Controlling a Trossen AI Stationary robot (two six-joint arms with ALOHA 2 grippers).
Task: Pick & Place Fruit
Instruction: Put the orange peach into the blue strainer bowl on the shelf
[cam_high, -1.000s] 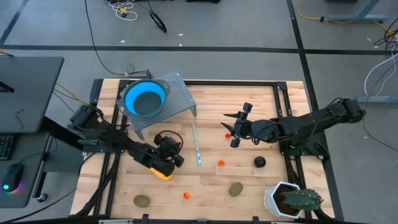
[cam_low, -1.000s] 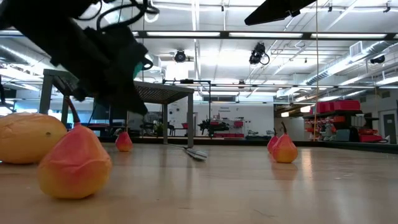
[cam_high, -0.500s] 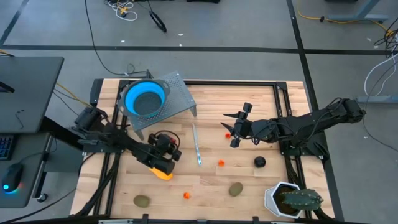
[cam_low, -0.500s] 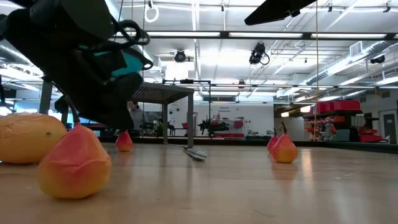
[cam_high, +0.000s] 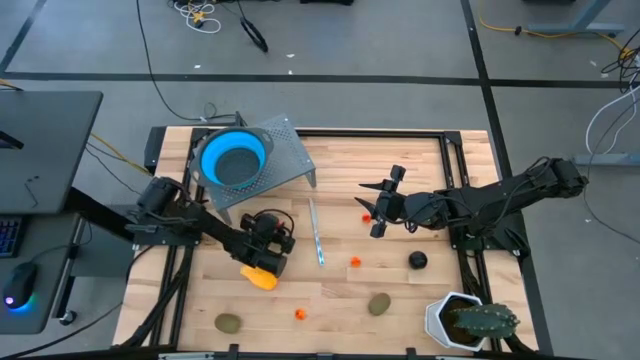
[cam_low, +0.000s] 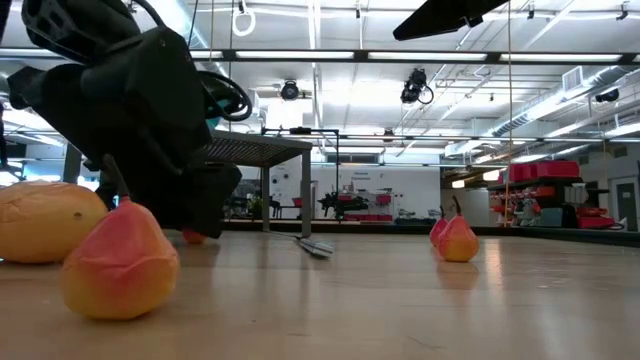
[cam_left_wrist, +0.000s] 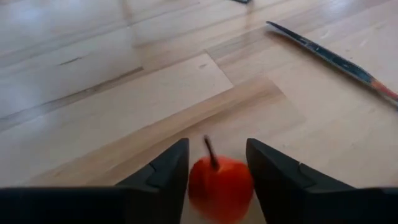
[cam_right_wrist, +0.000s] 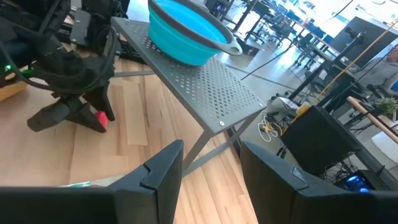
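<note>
My left gripper (cam_high: 272, 243) is low over the table's middle left, open. Its fingers flank a tiny orange-red ball (cam_left_wrist: 219, 186) with a dark stem, which rests on the wood; the right wrist view shows this ball (cam_right_wrist: 100, 119) too. The yellow oblong (cam_high: 260, 279) lies just nearer. Two olive ovals (cam_high: 228, 322) (cam_high: 379, 303), the black ball (cam_high: 418, 260) and other orange-red balls (cam_high: 355, 262) (cam_high: 299, 313) (cam_high: 365, 215) lie apart on the table. My right gripper (cam_high: 372, 207) hovers open over the table's middle right, holding nothing. My left gripper slants down onto the orange-red ball, one finger (cam_left_wrist: 166, 171) on each side of it. The ball (cam_left_wrist: 219, 186) fills the gap and sits on the table. I cannot tell whether the fingers touch it.
A blue bowl (cam_high: 235, 160) sits on a grey perforated stand (cam_high: 285, 160) at the far left. The thin silvery-blue stick (cam_high: 316, 232) lies beside my left gripper. A spiky plant in a white pot (cam_high: 468, 320) stands at the near right corner.
My left gripper has moved down to the table and a little toward the far edge, off the yellow oblong, coming down around the tiny orange-red ball. My right arm has kept still.
</note>
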